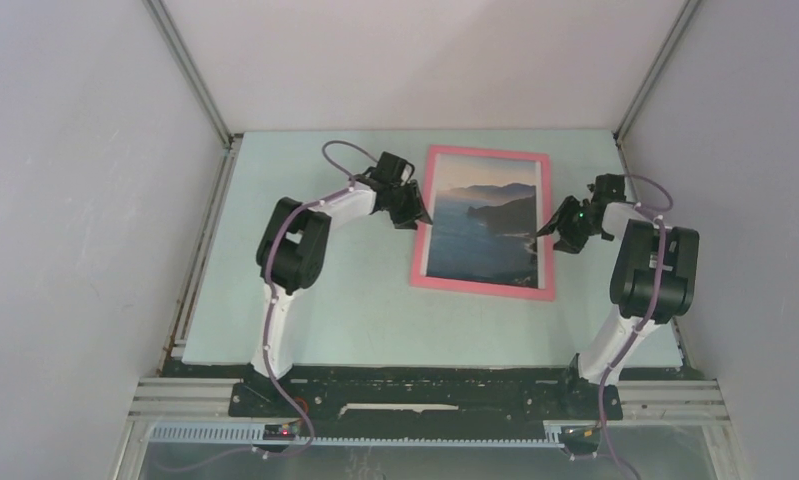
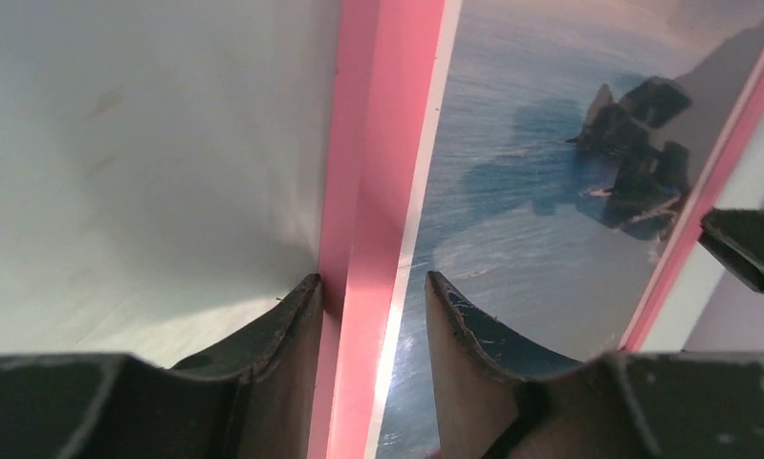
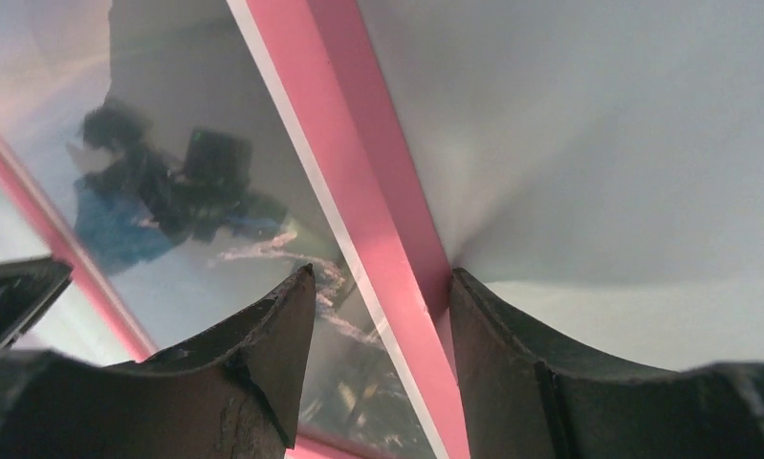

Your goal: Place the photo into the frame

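Photo (image 1: 485, 225) looks seated in frame (image 1: 480, 283) on counter (image 1: 355, 310); left gripper (image 1: 415, 215) and right gripper (image 1: 553, 232) straddle its side rails, jaws narrowly apart, gripping nothing; next probably shift frame to the right.

The left arm (image 1: 275, 335) and right arm (image 1: 609, 345) have white links, black joint housings (image 1: 295, 245), lilac cables (image 1: 341, 148) (green light (image 1: 582, 212) on the right one) and scuffed black gripper fingers (image 2: 272, 368).

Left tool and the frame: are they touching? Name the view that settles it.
Yes. In the left wrist view the left tool straddles the frame at its side bar. Its outer finger meets the bar's edge.
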Action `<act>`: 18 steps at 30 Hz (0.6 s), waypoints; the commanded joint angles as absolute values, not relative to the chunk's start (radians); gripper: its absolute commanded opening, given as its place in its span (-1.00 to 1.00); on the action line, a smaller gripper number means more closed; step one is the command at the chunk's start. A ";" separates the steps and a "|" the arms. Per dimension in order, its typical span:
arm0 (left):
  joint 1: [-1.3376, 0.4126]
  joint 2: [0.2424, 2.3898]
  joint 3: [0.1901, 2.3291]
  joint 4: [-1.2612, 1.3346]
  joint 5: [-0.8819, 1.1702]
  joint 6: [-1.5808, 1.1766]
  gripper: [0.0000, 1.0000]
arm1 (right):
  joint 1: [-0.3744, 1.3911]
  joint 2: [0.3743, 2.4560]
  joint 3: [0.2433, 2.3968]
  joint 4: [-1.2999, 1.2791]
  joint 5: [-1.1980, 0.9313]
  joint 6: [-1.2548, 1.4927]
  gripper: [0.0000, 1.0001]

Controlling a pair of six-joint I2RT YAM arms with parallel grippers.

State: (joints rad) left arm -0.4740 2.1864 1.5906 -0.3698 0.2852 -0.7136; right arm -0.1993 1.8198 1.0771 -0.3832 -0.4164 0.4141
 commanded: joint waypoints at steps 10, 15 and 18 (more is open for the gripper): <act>-0.707 2.656 2.203 -0.034 0.549 -1.146 -0.09 | -0.341 1.987 1.385 -0.510 -0.273 0.260 0.23; -0.743 2.739 2.274 0.113 0.549 -1.308 -0.10 | -0.383 2.083 1.554 -0.566 -0.286 0.209 0.24; -0.744 2.722 2.227 0.128 0.544 -1.337 -0.11 | -0.389 2.133 1.644 -0.594 -0.286 0.174 0.25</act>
